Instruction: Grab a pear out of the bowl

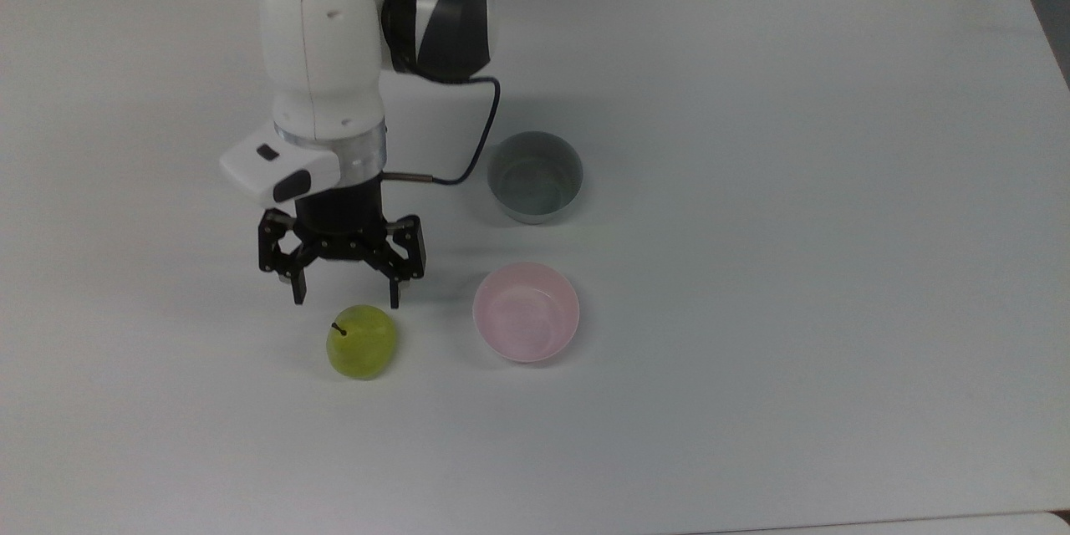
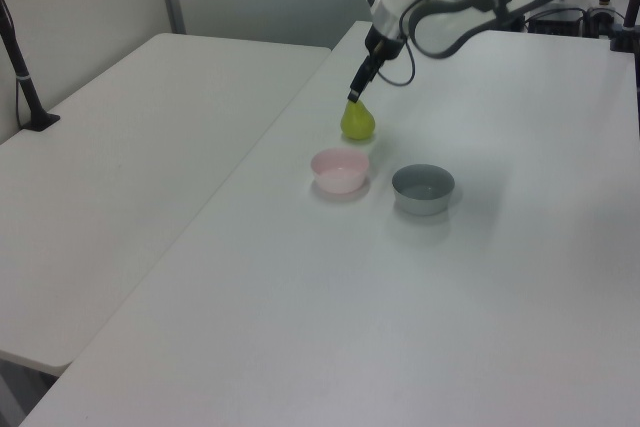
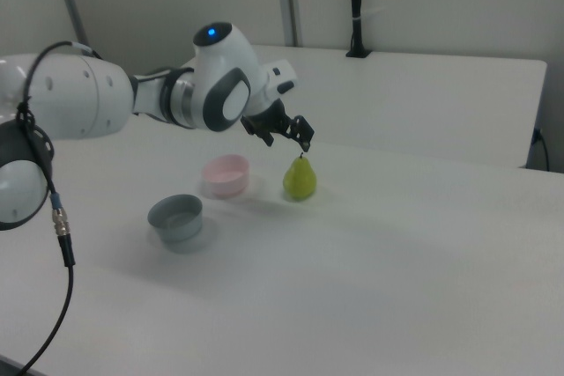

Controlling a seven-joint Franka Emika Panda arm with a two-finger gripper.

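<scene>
Right now I see my gripper (image 1: pixel 343 298) hanging over the white table (image 1: pixel 752 267) with its two black fingers spread apart and nothing between them. Its fingertips sit just above the pear (image 1: pixel 361 341) in the top view, close to it but not touching; in the right view the gripper (image 3: pixel 300 143) is raised a little above the fruit's stem. The pear (image 3: pixel 300 179) stands upright on the bare tabletop, yellow-green with its short dark stem pointing up, and it lies outside both bowls. Just beside it, on the top view's right, I have the pale pink bowl (image 1: pixel 526 312), which holds nothing. Farther up the top view from the pink bowl sits the grey-blue bowl (image 1: pixel 535 176), also with nothing inside, and the two bowls are near each other but apart. In the left view the pear (image 2: pixel 357 121) is beyond the pink bowl (image 2: pixel 340 169), with the grey-blue bowl (image 2: pixel 423 188) on the left view's right of it. A dark cable (image 1: pixel 476 142) loops from the wrist toward the grey-blue bowl.
</scene>
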